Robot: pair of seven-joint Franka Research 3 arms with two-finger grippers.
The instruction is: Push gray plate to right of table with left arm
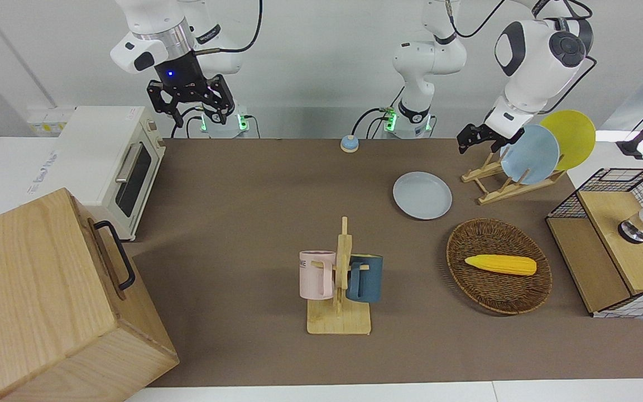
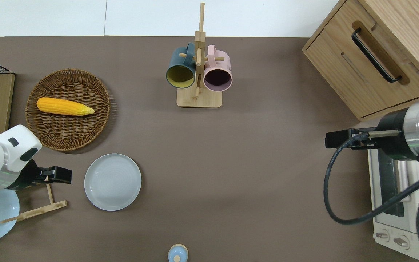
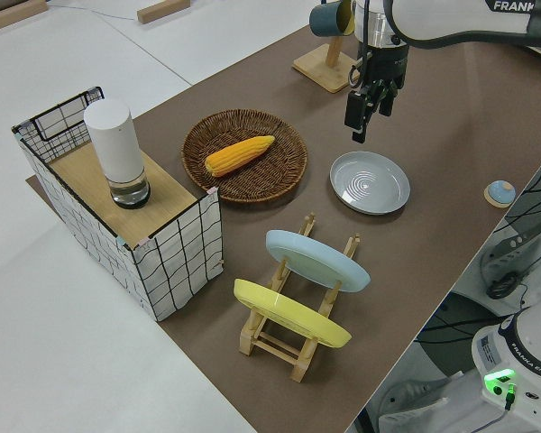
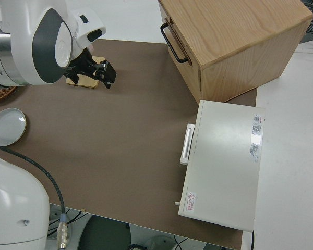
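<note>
The round, shallow, pale bluish-gray plate lies flat, rim up, on the matte brown surface, toward the left arm's end of it and nearer to the robots than the round woven wicker basket that holds a yellow corn cob. Being a circle, the gray plate has no long axis and points no way in particular, so any part of its rim serves equally for a push. Just beside it, toward the left arm's end, stands the slatted wooden dish rack with a sky-blue plate and a yellow plate leaning in it. The left gripper hangs in the air over the edge of that rack, apart from the gray plate; its jaws are open. The step in hand looks like the approach before contact. To do it well, the left gripper should probably come down clear of the rack until its tip sits low against the plate's rim on the side facing the left arm's end, in line with the plate's middle, then press slowly toward the right arm's end. An off-centre touch would likely turn the plate or let it slip sideways. The likely path runs nearer to the robots than the wooden mug rack. The right arm is parked, the jaws of the right gripper spread apart.
</note>
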